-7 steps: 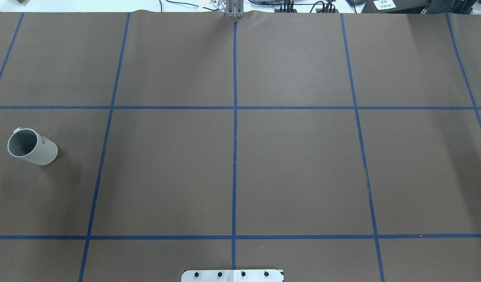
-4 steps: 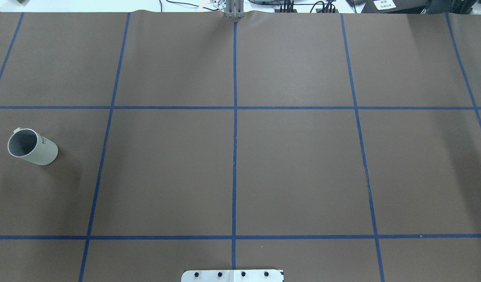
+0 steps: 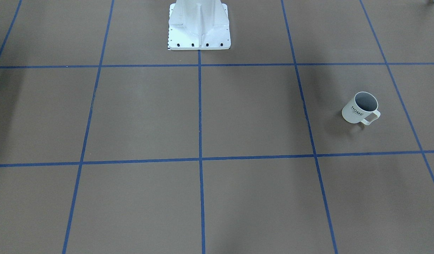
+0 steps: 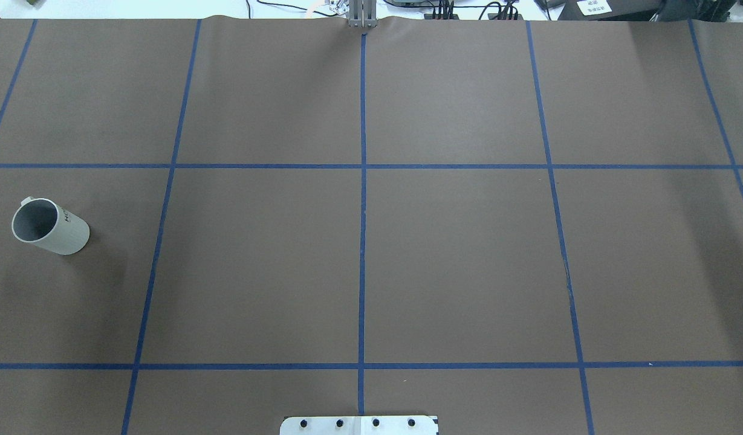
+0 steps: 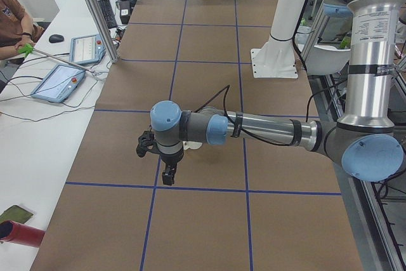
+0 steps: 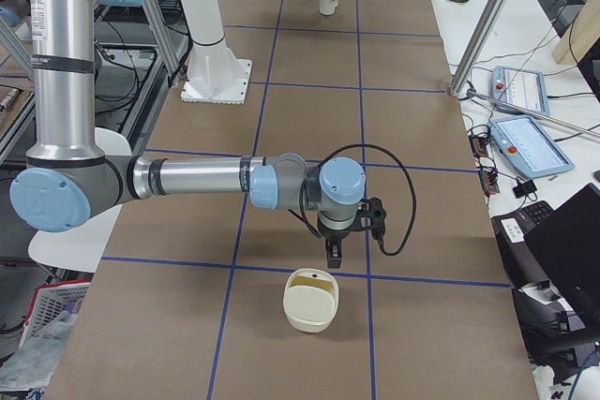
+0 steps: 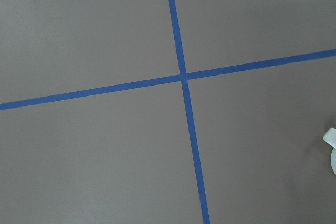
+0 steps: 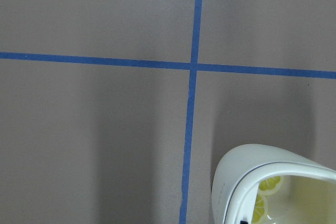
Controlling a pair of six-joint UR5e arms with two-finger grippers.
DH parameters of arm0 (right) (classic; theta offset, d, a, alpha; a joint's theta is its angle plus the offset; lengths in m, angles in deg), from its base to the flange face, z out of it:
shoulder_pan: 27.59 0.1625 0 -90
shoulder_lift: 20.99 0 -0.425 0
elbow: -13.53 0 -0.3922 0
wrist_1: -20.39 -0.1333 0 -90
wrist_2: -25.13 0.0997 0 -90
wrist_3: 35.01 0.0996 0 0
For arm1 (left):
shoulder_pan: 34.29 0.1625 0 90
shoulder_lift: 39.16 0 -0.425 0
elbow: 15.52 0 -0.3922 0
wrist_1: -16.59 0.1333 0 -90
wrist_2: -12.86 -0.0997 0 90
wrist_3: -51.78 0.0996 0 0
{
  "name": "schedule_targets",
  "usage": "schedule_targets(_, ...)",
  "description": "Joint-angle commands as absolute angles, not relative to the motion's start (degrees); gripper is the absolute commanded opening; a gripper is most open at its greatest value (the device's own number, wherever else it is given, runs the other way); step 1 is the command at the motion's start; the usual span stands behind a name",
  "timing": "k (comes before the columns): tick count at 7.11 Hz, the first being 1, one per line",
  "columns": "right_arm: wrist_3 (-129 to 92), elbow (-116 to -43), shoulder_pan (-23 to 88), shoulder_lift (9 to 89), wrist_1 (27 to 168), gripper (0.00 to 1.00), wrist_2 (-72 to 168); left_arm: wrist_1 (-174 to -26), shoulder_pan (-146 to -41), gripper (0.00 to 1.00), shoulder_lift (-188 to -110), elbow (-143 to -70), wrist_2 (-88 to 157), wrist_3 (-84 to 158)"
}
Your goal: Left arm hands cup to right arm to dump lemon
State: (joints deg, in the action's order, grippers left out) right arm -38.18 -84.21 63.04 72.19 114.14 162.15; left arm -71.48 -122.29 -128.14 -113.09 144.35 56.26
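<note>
The cup (image 3: 360,107) (image 4: 48,226), a white mug lettered "HOME", stands upright on the brown mat; its inside looks grey. The lemon is hidden. In the exterior left view my left gripper (image 5: 167,173) points down at the mat just in front of the cup (image 5: 193,145), which the wrist mostly hides. I cannot tell whether it is open or shut. At the table's other end my right gripper (image 6: 335,252) hangs just behind a cream bowl (image 6: 311,302), and its state cannot be told either. Neither wrist view shows fingers. The far cup (image 6: 327,1) looks small there.
The cream bowl (image 8: 273,187) shows yellow lemon-slice shapes inside. The white robot pedestal (image 3: 199,24) stands at the table's robot side. Teach pendants (image 5: 60,80) lie on a side bench, where a person's arm (image 5: 16,26) rests. A white piece (image 7: 331,148) shows at the left wrist view's edge.
</note>
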Motion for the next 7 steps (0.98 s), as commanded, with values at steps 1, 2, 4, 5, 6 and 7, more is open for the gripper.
schedule_targets(1,-38.2,-84.3,63.3,72.2,114.2,1.0,162.2,-71.5,-122.4,1.0,-128.2,-113.1,144.3,56.3)
schedule_targets(2,-38.2,-84.3,63.3,72.1,114.2,1.0,162.2,-71.5,-122.4,1.0,-128.3,-113.1,144.3,56.3)
schedule_targets(4,-38.3,-84.4,64.2,72.4,114.2,1.0,164.3,-71.5,-122.3,1.0,-128.3,-113.1,144.3,56.3)
schedule_targets(5,-38.3,-84.5,64.4,72.5,114.1,1.0,164.5,-71.5,-122.3,1.0,-128.3,-113.1,144.3,56.3)
schedule_targets(6,-38.3,-84.5,64.3,72.5,114.1,1.0,164.4,-71.5,-122.3,1.0,-128.3,-113.1,144.3,56.3)
schedule_targets(7,-38.2,-84.5,64.3,72.3,114.1,1.0,164.4,-71.5,-122.3,1.0,-128.3,-113.1,144.3,56.3)
